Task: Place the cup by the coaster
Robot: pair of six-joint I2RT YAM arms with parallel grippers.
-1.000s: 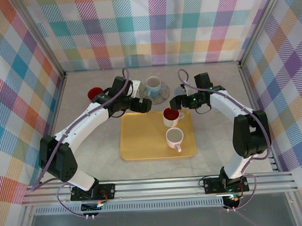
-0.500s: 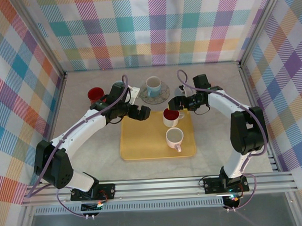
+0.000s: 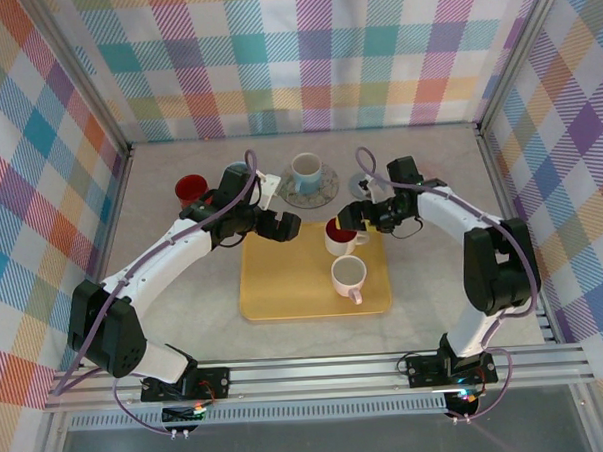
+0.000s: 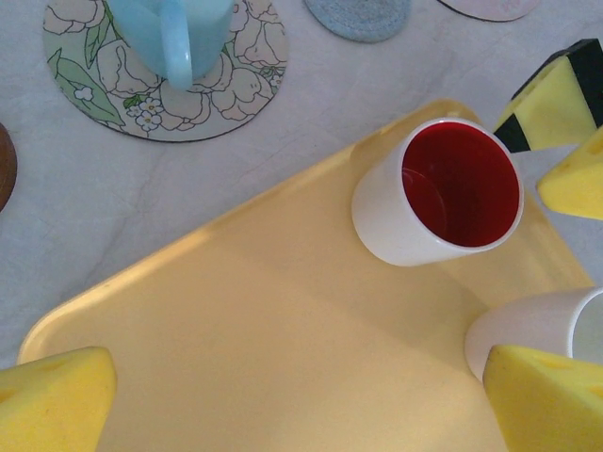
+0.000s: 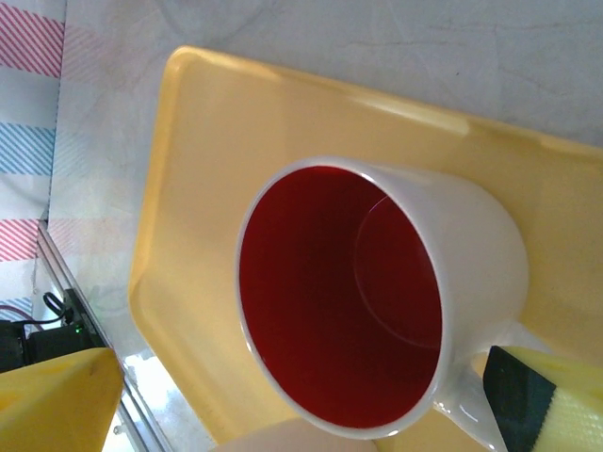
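While the right jaws are standing wide around the red-lined cup (image 5: 330,292), one finger (image 5: 551,400) is crowding its handle (image 5: 469,400), threatening a twisted grip.

The left arm (image 3: 163,254) and right arm (image 3: 451,211) have white links and black joints. A purple cable (image 3: 250,160) follows each. The finger pads (image 4: 57,400) are yellow, one black-striped.

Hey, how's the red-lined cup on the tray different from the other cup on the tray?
The red-lined cup is red inside; the other cup is white inside. The red-lined cup stands at the tray's far edge, the other cup closer to its near edge. The red-lined cup's handle points right, the other cup's toward the near edge. The red-lined cup is white outside, the other cup pale pink; both are upright.
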